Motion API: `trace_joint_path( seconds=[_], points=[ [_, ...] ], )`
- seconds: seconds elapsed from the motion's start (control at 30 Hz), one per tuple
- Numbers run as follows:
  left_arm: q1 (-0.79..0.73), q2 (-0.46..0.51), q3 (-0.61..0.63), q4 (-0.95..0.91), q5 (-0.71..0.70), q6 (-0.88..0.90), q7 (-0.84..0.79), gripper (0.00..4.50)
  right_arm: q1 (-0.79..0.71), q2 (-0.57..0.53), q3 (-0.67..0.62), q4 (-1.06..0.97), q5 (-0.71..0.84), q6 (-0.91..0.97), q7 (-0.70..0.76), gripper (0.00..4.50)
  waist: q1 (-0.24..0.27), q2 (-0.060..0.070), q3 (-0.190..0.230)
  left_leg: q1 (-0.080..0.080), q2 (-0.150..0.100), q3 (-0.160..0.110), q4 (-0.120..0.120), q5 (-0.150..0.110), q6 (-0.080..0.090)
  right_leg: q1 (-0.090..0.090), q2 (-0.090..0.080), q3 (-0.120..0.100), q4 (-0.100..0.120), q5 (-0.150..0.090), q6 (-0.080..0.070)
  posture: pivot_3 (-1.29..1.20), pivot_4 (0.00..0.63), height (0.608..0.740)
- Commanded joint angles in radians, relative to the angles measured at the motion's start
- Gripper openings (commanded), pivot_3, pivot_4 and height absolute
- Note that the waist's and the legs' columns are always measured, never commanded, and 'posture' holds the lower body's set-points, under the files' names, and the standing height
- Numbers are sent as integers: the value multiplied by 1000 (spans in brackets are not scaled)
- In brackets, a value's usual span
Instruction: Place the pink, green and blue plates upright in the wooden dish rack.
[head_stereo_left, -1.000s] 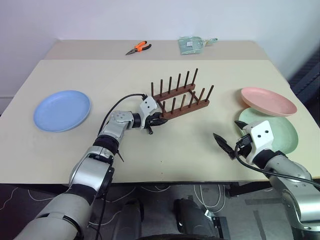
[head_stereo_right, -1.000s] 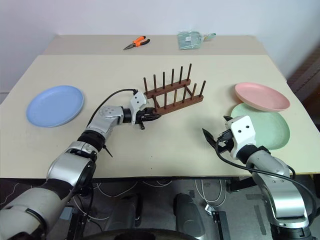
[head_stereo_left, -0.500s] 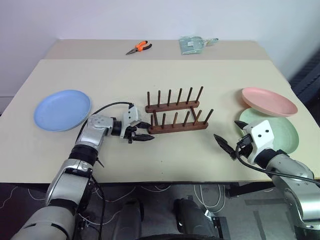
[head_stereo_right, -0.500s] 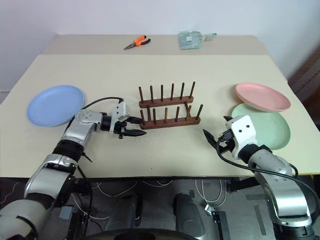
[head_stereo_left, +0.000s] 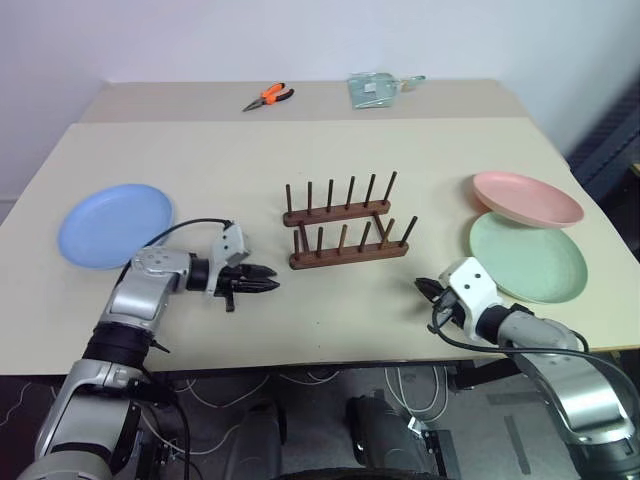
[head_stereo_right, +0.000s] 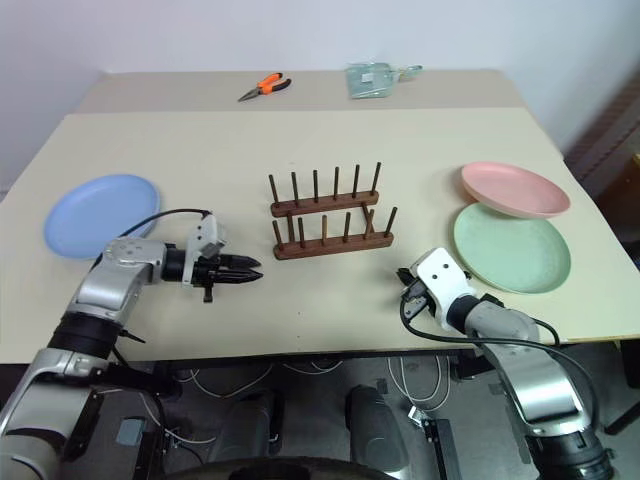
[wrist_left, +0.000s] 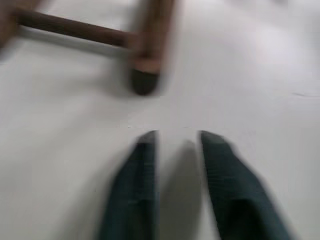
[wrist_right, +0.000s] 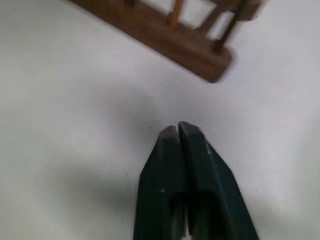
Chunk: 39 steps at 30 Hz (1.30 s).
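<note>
Rack of dark wood stands upright near the middle of the beige table, two rails with thin pegs, no plate in it. Blue plate lies flat at the left side of the table, well apart from the rack. Pink plate lies at the right side, with the green plate just nearer than it, the pink rim over the green one's far edge. Left gripper hangs low over the table just left of the rack's near rail, pointing right toward it, fingers nearly together with a slim gap, grasping nothing. Right gripper sits low near the table's near edge, right of the rack and left of the green plate, fingers pressed together, empty. Orange-handled pliers and a pale green packet lie at the far edge.
</note>
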Motion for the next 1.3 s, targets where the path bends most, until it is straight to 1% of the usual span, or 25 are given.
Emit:
trace_joint_path(
  seconds=[0.03,0.2,0.27,0.37,0.5,0.63,0.73,0.83,0.93,1.0,1.03,1.1,1.2,1.3],
  points=[
    [2,-52,-55,-38,24,31,68,682,-54,40,21,50,-14,-2,-11,0,15,0,0,0,0,0,1,0,0,0,0,0,-1,0,0,0,150,732],
    [-37,-127,-49,72,62,-19,200,682,-186,119,35,221,-54,0,-71,0,17,0,0,0,-1,0,3,0,0,2,0,0,-1,0,0,0,150,732],
    [-75,-167,-39,153,88,-39,285,682,-245,143,45,302,-83,-20,-94,0,16,0,0,0,-1,-1,5,0,0,3,0,0,0,1,0,0,150,732],
    [-122,-199,-31,267,124,-94,378,682,-315,171,49,394,-108,-55,-114,0,14,0,-1,1,-1,-1,7,0,0,5,0,0,0,1,0,0,150,732],
    [-154,-219,-23,331,118,-134,405,682,-368,184,42,453,-122,-80,-120,0,9,0,-1,1,-1,-2,6,0,0,5,1,0,1,1,0,0,150,732],
    [-169,-219,-22,365,115,-163,416,682,-364,173,33,437,-124,-83,-109,0,8,1,-1,1,-1,-2,6,0,0,5,1,0,1,1,0,0,150,732],
    [-181,-217,-14,394,120,-188,446,643,-314,126,-6,344,-98,-64,-70,812,9,1,-1,1,-1,-2,6,0,0,5,1,0,1,1,0,0,150,732],
    [-185,-215,-9,401,119,-196,467,643,-255,50,-88,216,-110,-76,-76,2279,11,1,-1,0,-1,-2,6,0,0,4,1,0,1,1,1,0,150,732],
    [-176,-211,-4,370,98,-200,441,643,-212,-43,-146,127,-132,-81,-60,3710,7,2,-2,1,-1,-1,6,0,0,4,1,0,1,1,1,0,150,732],
    [-147,-201,10,268,39,-197,367,643,-173,-179,-202,116,-205,-99,-42,3710,5,3,-2,1,-1,-2,5,0,0,3,2,0,1,1,1,0,150,732],
    [-136,-196,16,225,15,-192,337,643,-158,-242,-207,135,-249,-120,-37,3710,6,3,-2,1,-1,-1,4,0,0,3,1,0,1,1,1,0,150,732],
    [-119,-183,17,147,-18,-172,288,643,-144,-331,-181,201,-320,-176,-35,3710,8,2,-1,-1,-1,0,4,0,0,1,0,0,0,1,1,0,150,732],
    [-94,-165,8,11,-68,-123,224,643,-178,-397,-130,370,-390,-278,-56,3710,8,0,0,-1,-1,0,3,0,0,1,0,0,-1,1,0,0,150,732],
    [-80,-161,-7,-94,-103,-74,186,643,-283,-414,-59,596,-468,-396,-94,3710,6,0,0,-1,-1,1,4,0,0,1,0,1,-1,1,0,0,150,732]
  ],
)
